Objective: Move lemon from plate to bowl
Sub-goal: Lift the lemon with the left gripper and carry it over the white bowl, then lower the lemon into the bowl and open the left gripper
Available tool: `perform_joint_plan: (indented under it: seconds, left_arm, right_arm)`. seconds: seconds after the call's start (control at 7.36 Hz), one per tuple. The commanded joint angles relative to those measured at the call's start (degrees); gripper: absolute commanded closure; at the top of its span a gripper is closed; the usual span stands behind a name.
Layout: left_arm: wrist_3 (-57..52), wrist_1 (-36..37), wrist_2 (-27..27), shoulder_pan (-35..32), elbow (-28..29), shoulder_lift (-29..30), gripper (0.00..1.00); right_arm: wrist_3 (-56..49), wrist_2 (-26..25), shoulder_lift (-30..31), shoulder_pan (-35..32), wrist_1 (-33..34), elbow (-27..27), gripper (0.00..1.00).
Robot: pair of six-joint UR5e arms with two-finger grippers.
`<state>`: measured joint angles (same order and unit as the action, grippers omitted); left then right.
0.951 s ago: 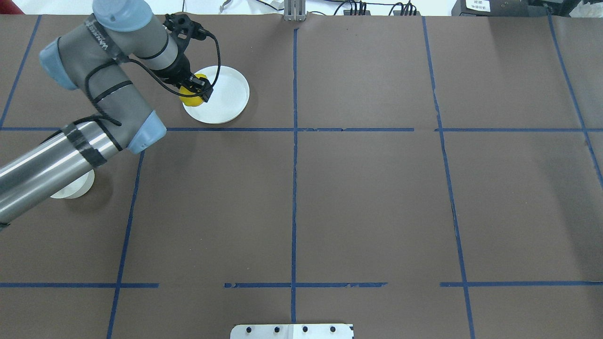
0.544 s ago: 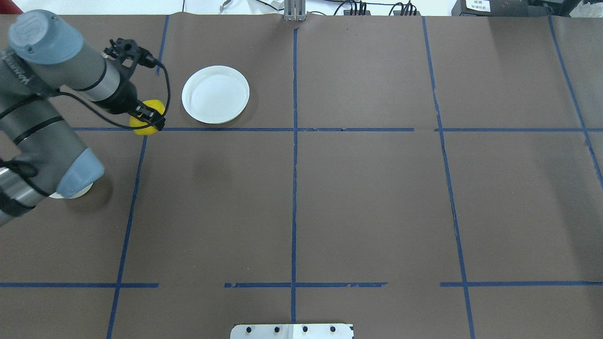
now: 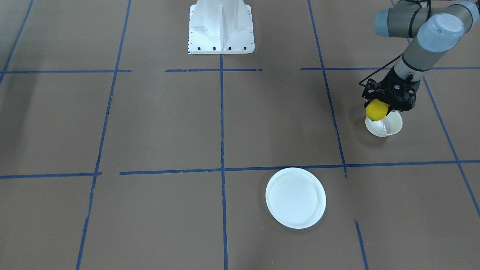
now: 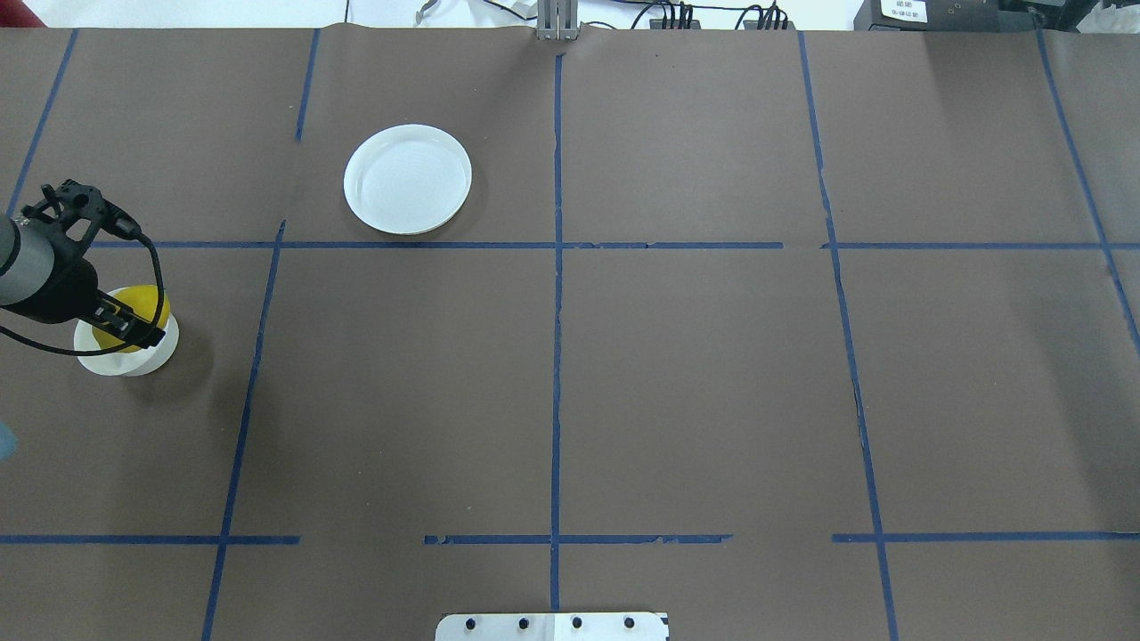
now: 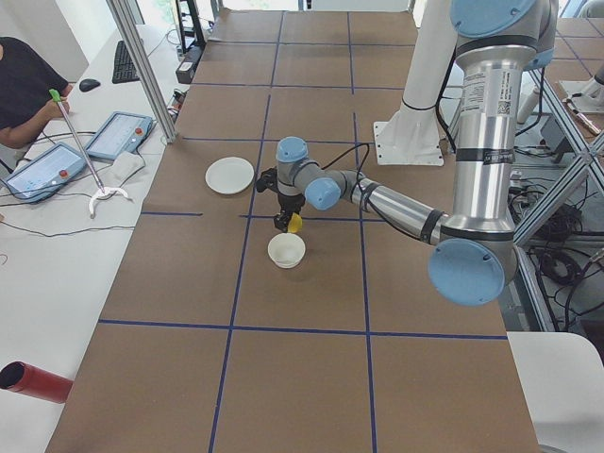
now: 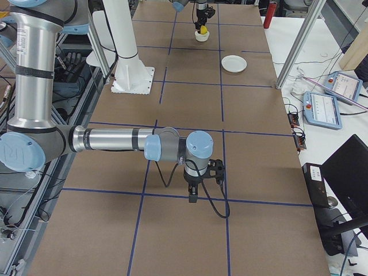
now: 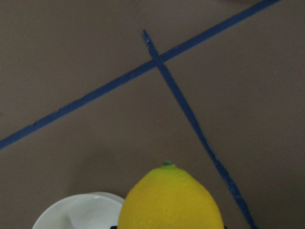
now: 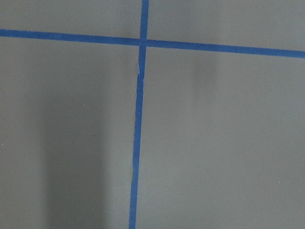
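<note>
At the far end, the lemon (image 6: 202, 27) hangs over the bowl (image 6: 201, 37), the plate (image 6: 234, 63) well apart.

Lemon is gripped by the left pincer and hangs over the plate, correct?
Not quite. The left pincer does grip the lemon, but it hangs over the bowl, not the plate, which lies bare. The overhead view shows this.

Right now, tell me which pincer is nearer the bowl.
Left. The left pincer hangs over the bowl, holding the lemon; the right pincer is far off at the other end of the table.
</note>
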<state>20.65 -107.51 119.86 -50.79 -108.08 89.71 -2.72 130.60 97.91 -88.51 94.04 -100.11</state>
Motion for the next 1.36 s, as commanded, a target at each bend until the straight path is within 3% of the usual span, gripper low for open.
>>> perform_joint_plan:
  seconds: [0.0, 0.41, 0.68, 0.95, 1.09, 1.22]
  left_arm:
    - [-0.4, -1.5, -1.3, 0.1, 2.2, -1.1, 0.84]
    - [-0.8, -1.7, -1.6, 0.1, 4.3, -1.1, 0.83]
    - [-0.7, -4.2, -1.6, 0.1, 6.5, -1.0, 0.75]
    - [-0.8, -6.8, -1.5, 0.1, 7.6, -1.8, 0.58]
    - [-0.8, -7.8, -1.5, 0.1, 8.1, -1.9, 0.4]
    - [-0.8, -7.9, -1.5, 0.1, 8.3, -1.8, 0.1]
  right_arm:
    - [0.0, 0.0, 0.0, 0.0, 0.0, 0.0, 0.0]
    - [0.0, 0.0, 0.0, 0.0, 0.0, 0.0, 0.0]
    - [0.0, 0.0, 0.0, 0.0, 0.0, 0.0, 0.0]
    - [0.0, 0.0, 0.0, 0.0, 0.0, 0.0, 0.0]
    - [0.0, 0.0, 0.0, 0.0, 0.0, 0.0, 0.0]
    - [0.0, 0.0, 0.0, 0.0, 0.0, 0.0, 0.0]
